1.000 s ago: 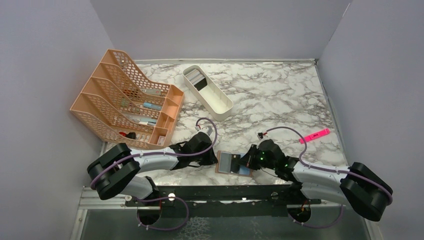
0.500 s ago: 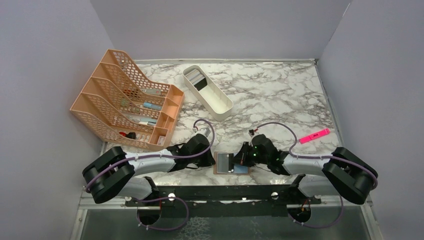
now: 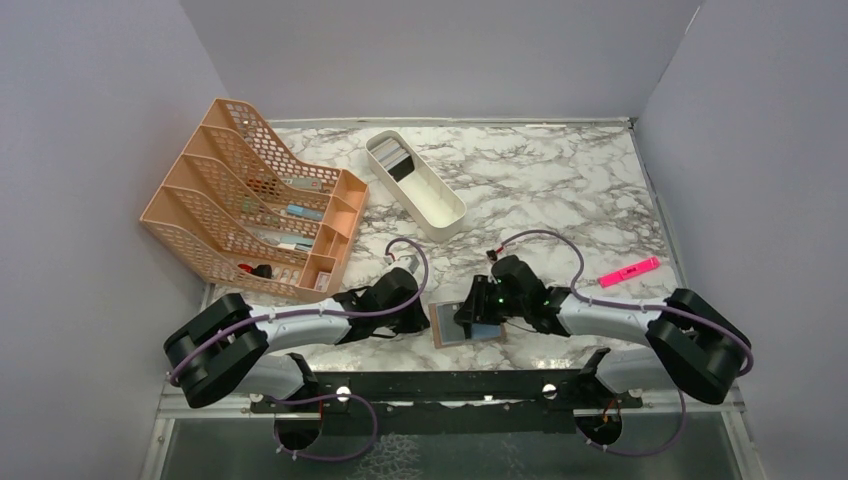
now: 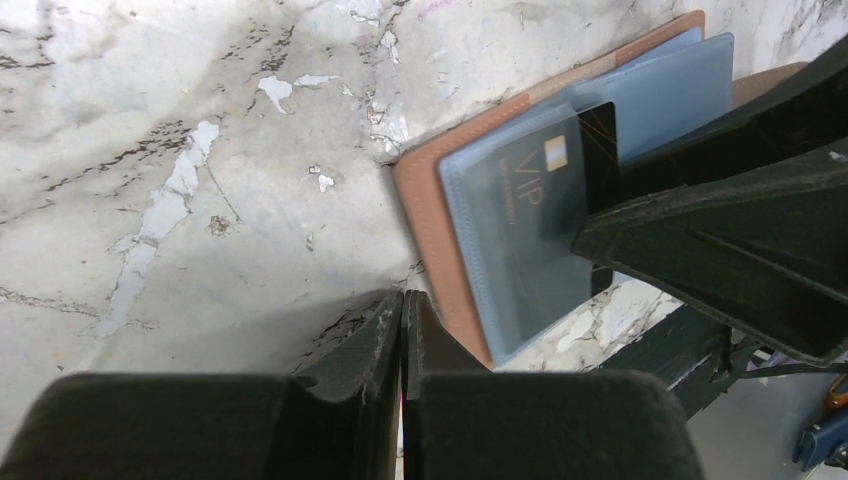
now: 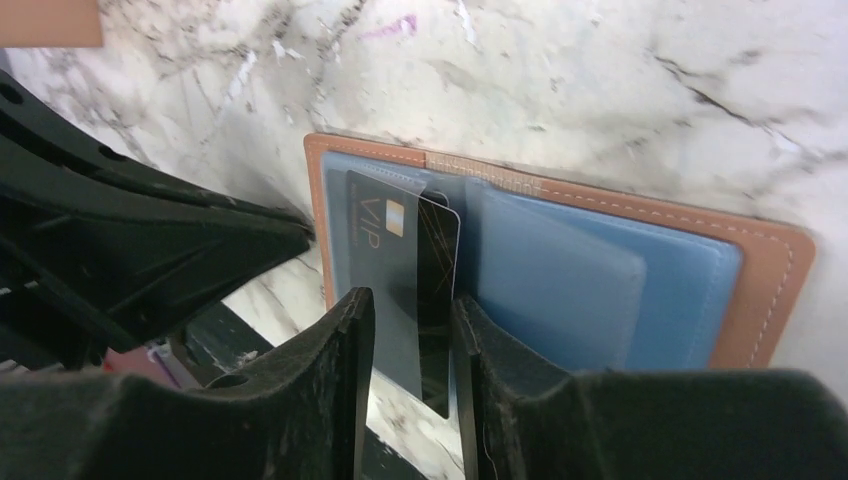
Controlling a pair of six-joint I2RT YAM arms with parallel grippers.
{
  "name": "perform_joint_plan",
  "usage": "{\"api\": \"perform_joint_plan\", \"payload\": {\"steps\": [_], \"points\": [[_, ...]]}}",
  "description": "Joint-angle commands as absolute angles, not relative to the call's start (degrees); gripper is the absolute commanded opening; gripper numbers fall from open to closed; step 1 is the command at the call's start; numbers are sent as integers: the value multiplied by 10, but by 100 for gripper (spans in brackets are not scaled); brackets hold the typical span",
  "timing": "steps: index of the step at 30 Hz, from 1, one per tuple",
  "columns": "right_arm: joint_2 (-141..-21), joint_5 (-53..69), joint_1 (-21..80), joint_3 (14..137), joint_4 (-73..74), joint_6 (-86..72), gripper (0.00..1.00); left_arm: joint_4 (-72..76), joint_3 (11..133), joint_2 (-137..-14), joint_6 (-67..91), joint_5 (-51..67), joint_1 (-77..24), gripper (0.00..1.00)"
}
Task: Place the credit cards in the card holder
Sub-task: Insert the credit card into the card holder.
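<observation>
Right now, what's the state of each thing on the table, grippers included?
card holder: open, flat on the table.
black card: partway into the card holder, one end still out.
right gripper: opening at the black card.
left gripper: shut, at the card holder's edge.
white tray: holds cards at its far end.
highlighter: lying flat, untouched.
file rack: upright, small items inside.

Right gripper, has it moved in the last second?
Yes. The right gripper, now letting go of a black card, has shifted left, away from the pink highlighter, across the card holder.
</observation>
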State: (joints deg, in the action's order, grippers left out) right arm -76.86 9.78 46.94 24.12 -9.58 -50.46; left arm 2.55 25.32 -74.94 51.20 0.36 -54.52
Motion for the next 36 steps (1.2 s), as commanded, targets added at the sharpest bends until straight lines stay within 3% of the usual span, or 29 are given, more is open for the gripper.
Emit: {"api": "perform_joint_plan", "payload": {"steps": [1,12,20,36], "points": [[-722,50,473,246,26,-466,40,-18,247,-747,497,-22,-550,7],[-754,84,473,261,-1,-455,40,-7,251,-738,500,-13,-550,7],[-717,28,473,291,95,-438,41,52,261,-733,506,15,-550,7],[-682,4,473,310,137,-424,48,170,268,-770,497,80,-550,7]]}}
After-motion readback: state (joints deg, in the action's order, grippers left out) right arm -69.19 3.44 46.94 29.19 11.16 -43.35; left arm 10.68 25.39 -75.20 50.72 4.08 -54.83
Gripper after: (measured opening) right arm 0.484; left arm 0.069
